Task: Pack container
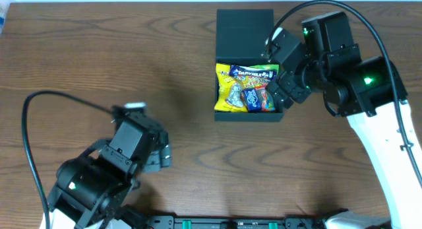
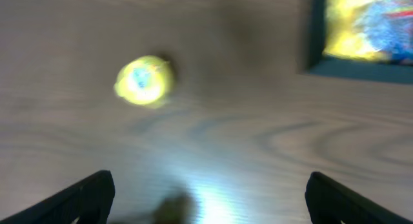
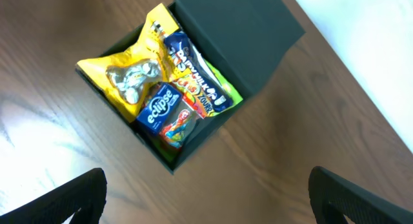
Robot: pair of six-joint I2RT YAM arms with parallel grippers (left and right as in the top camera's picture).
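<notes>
The container (image 1: pixel 245 28) stands on the wooden table (image 1: pixel 92 51) toward the far side, right of centre, its flap lid folded back and the box open upward. Snack packets lie crowded together inside it: a yellow packet (image 3: pixel 106 61), a Dairy Milk bar (image 3: pixel 193 66), a blue Eclipse packet (image 3: pixel 158 104) and a silvery foil piece (image 3: pixel 132 79). The right gripper (image 3: pixel 206 179) hangs just beside the container's right rim, fingers spread wide, nothing between them. The left gripper (image 2: pixel 210 185) is well apart at the near left, also wide and empty — its blurred view shows a small round yellow object (image 2: pixel 143 81) on the table
</notes>
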